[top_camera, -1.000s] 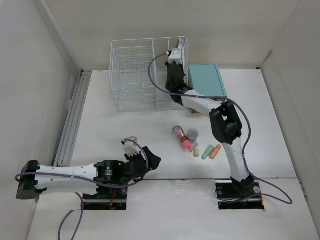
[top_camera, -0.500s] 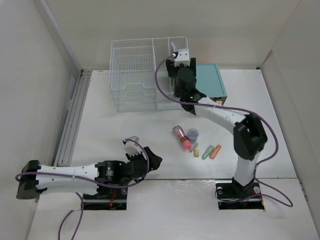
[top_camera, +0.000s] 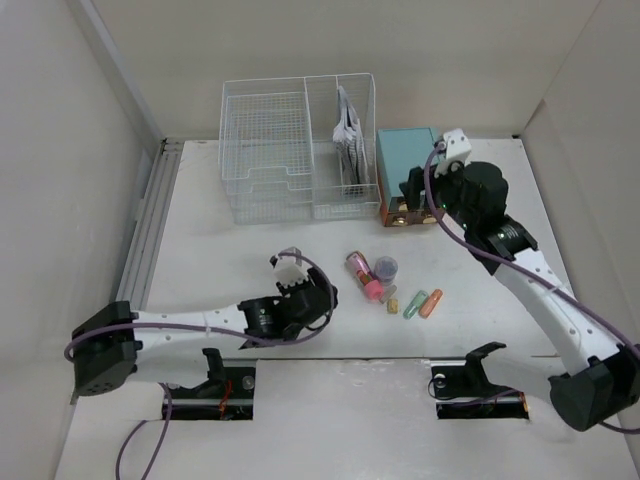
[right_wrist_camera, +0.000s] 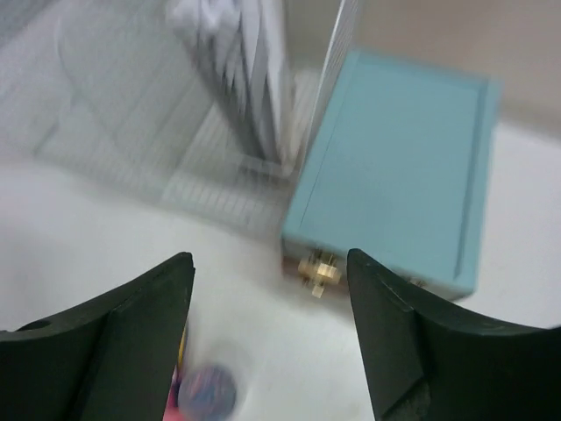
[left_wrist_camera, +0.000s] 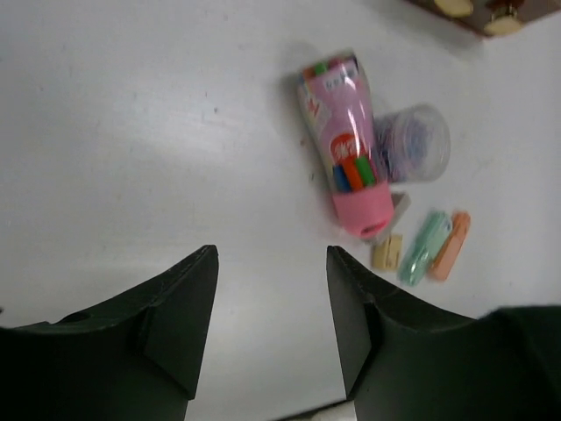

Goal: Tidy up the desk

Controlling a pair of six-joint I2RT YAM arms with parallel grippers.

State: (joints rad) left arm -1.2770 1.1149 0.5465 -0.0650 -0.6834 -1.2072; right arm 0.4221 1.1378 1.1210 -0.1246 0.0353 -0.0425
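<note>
Left hand [left_wrist_camera: 270,263] spread, empty, above the desk [left_wrist_camera: 131,123]. Ahead-right: pink tube [left_wrist_camera: 344,132] holding coloured markers [left_wrist_camera: 352,171], clear jar [left_wrist_camera: 414,145] touching it, contents unclear. Right hand [right_wrist_camera: 269,263] spread, empty; beyond, teal box [right_wrist_camera: 394,175], wire rack [right_wrist_camera: 131,132] with a folded striped item, blurred.

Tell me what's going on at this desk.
Two robot arms are tidying the desk. The left gripper hangs open and empty near a pink marker pack, which lies beside a clear tub, a green highlighter and an orange highlighter. The right gripper, also open and empty, hovers by the teal drawer box next to the wire rack, which holds a folded striped item.
</note>
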